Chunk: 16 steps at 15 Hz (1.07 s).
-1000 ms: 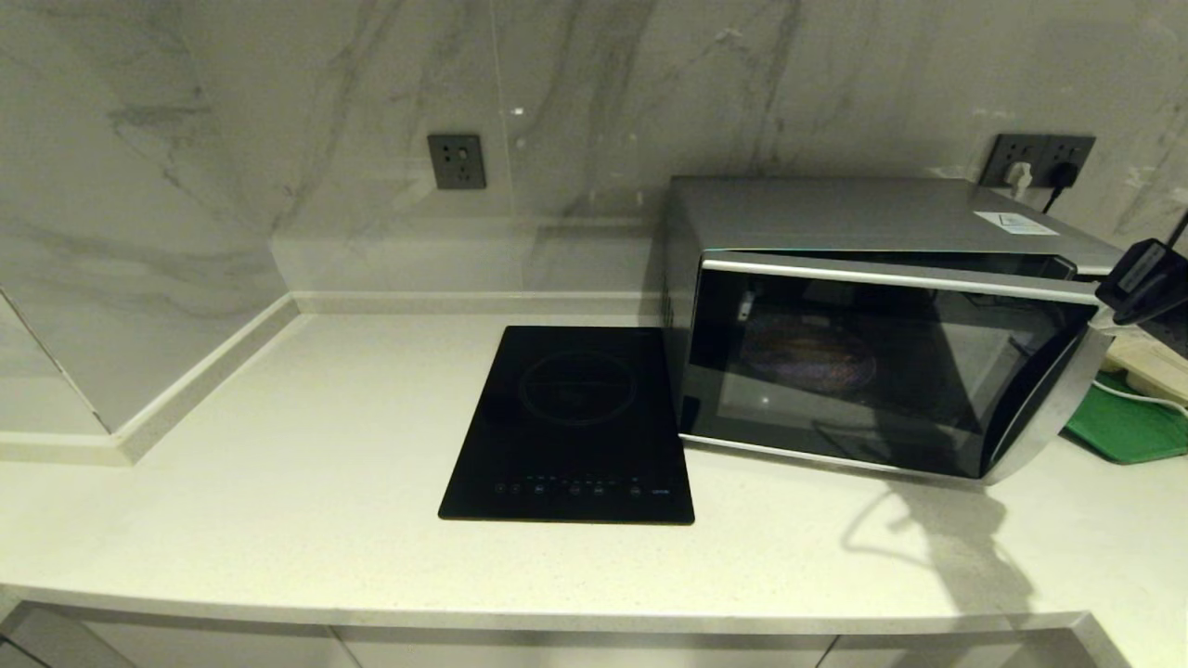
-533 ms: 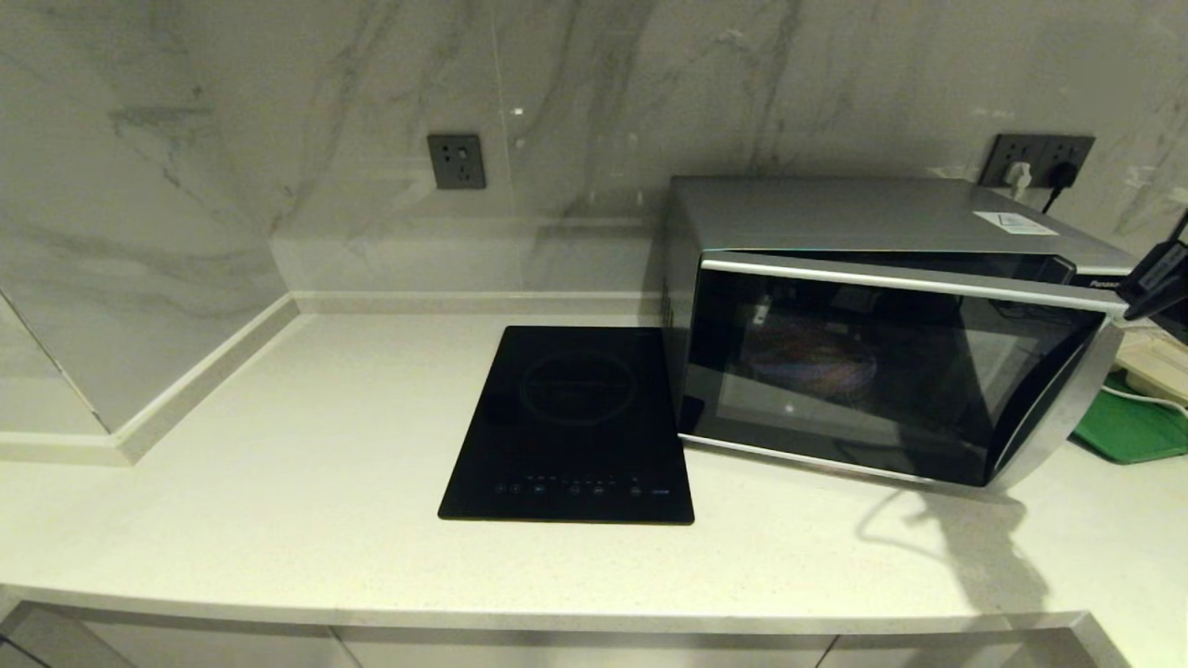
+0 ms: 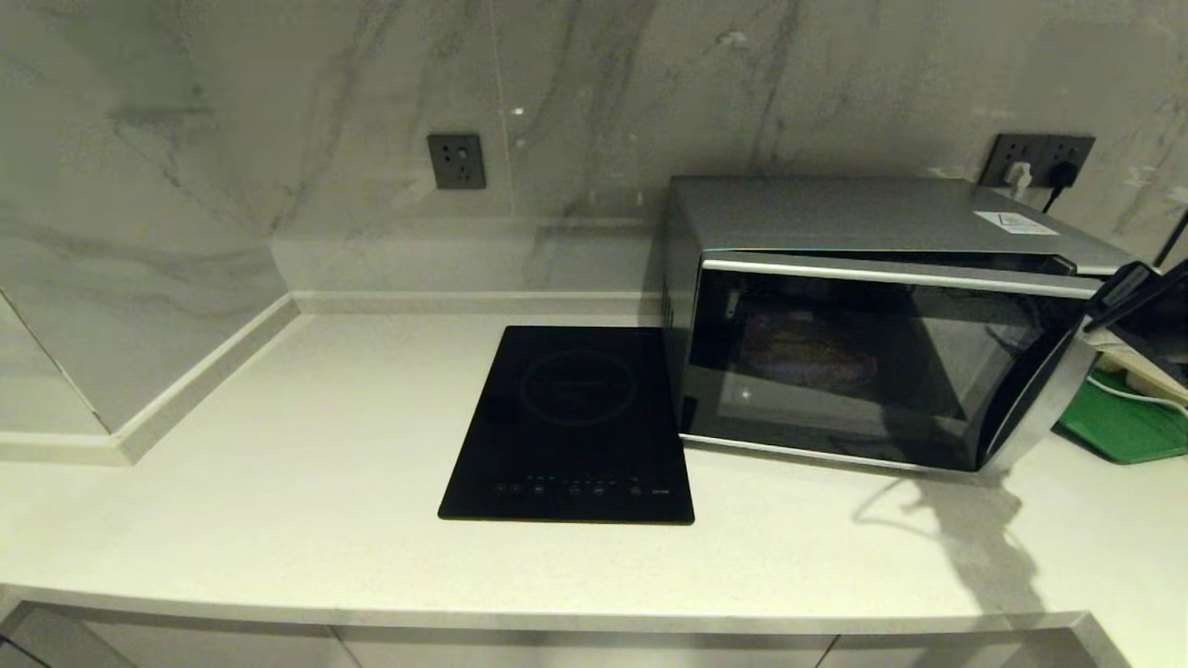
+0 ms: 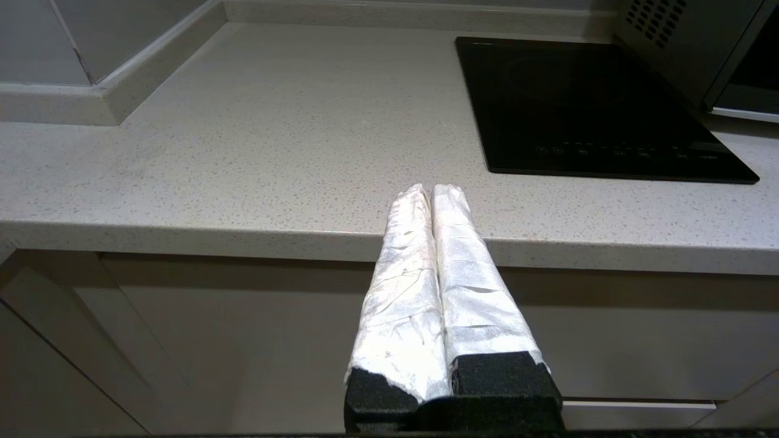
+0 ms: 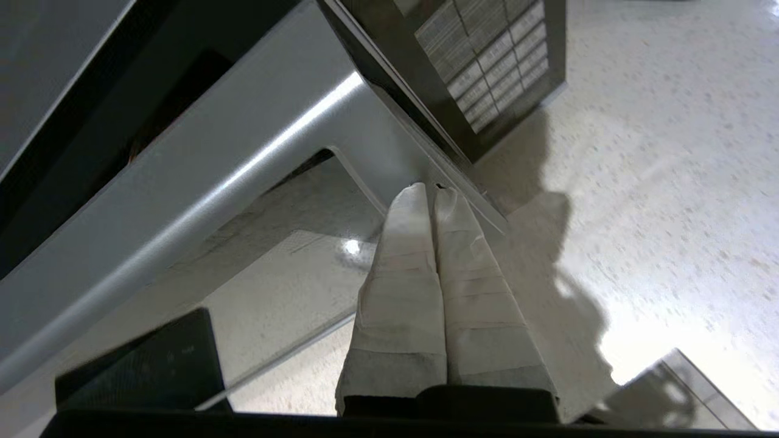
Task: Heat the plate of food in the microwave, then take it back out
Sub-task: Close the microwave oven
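Note:
The silver microwave (image 3: 835, 213) stands at the right of the counter, its dark glass door (image 3: 835, 371) a little ajar. Through the glass the plate of food (image 3: 807, 357) shows dimly inside. My right arm (image 3: 1132, 283) reaches in beside the door's free edge. In the right wrist view my right gripper (image 5: 429, 190) is shut and empty, its taped tips against the door's silver edge, just past the end of the curved handle (image 5: 182, 207) and below the keypad (image 5: 493, 61). My left gripper (image 4: 431, 190) is shut and empty, parked low in front of the counter's front edge.
A flat black induction hob (image 3: 571, 422) lies just left of the microwave. A green tray (image 3: 1128, 422) with a white cable (image 3: 1146, 366) over it sits behind the door's free edge. Wall sockets (image 3: 1039, 158) are above. The counter (image 3: 306, 445) spreads pale to the left.
The door swung slightly further out half a second ago and has since come back toward the oven. My right arm moved left with it. The left arm has not moved.

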Tool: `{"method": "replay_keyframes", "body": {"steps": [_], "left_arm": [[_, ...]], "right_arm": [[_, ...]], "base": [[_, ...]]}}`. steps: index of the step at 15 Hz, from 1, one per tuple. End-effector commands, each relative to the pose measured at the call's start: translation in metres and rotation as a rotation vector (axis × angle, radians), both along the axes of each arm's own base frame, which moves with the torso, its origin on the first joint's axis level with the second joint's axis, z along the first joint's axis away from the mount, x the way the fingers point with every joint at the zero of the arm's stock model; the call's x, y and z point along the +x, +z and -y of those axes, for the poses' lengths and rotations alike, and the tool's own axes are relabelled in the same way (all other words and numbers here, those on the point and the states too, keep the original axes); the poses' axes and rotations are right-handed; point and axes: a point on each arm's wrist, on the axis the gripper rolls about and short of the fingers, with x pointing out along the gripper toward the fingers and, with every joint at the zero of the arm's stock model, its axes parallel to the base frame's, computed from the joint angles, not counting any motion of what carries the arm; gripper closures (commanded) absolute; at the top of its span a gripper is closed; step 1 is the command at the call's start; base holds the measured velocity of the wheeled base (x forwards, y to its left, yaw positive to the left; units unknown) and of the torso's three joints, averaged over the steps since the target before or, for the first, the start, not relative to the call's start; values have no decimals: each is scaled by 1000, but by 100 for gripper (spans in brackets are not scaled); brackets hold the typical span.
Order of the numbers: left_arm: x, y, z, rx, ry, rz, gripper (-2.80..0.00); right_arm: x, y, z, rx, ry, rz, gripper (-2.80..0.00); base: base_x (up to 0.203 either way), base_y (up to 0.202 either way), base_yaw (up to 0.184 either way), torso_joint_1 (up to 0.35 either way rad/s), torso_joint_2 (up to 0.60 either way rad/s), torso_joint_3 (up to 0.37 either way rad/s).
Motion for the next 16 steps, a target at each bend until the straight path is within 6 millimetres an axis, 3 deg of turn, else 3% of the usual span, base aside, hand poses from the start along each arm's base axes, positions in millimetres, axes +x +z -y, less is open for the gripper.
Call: {"method": "replay_keyframes", "body": {"steps": [1,5,11,16], "left_arm": [[0,0,0,-1,1,0,0],[0,0,0,-1,1,0,0],[0,0,0,-1,1,0,0],[0,0,0,0,1,0,0]], "right_arm": [[14,-12,2,5,-1,-15,0],[38,-28,6,-1,0,6,0],[58,-31,10,-15,8,92,0],[55,-30,10,-16,5,94,0]], "base": [[0,0,0,0,0,0],[0,0,0,0,0,0],[0,0,0,0,0,0],[0,0,0,0,0,0]]}}
